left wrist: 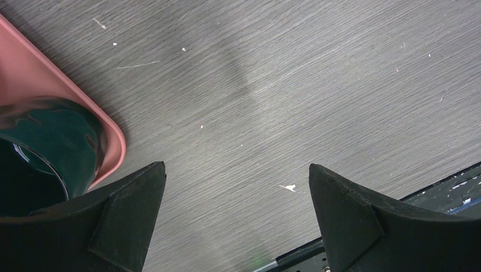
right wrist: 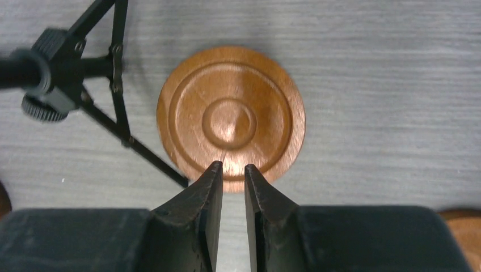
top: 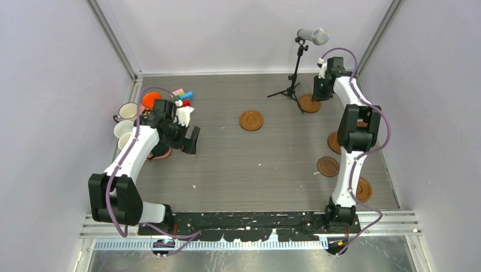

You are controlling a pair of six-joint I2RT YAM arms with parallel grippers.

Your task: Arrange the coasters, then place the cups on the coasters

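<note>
Microphone tripod (right wrist: 57,73) blocks 9 o'clock of the far coaster (right wrist: 231,116) in the right wrist view; 12 and 3 o'clock lie open. Tray (left wrist: 28,73) and green mug (left wrist: 57,136) crowd 9 o'clock of the left end effector (left wrist: 237,166).

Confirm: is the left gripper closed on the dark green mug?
No: the left gripper stands wide open over bare table; the dark green mug sits beside it on the pink tray.

A robotics lab cell: the left arm (top: 133,153) and right arm (top: 354,130), 2 in all, bolted to a grey counter (top: 227,164), enclosed by plain pale walls (top: 238,34) and aluminium frame posts (top: 113,39), with a microphone (top: 313,36) on a tripod stand (top: 292,85).
</note>
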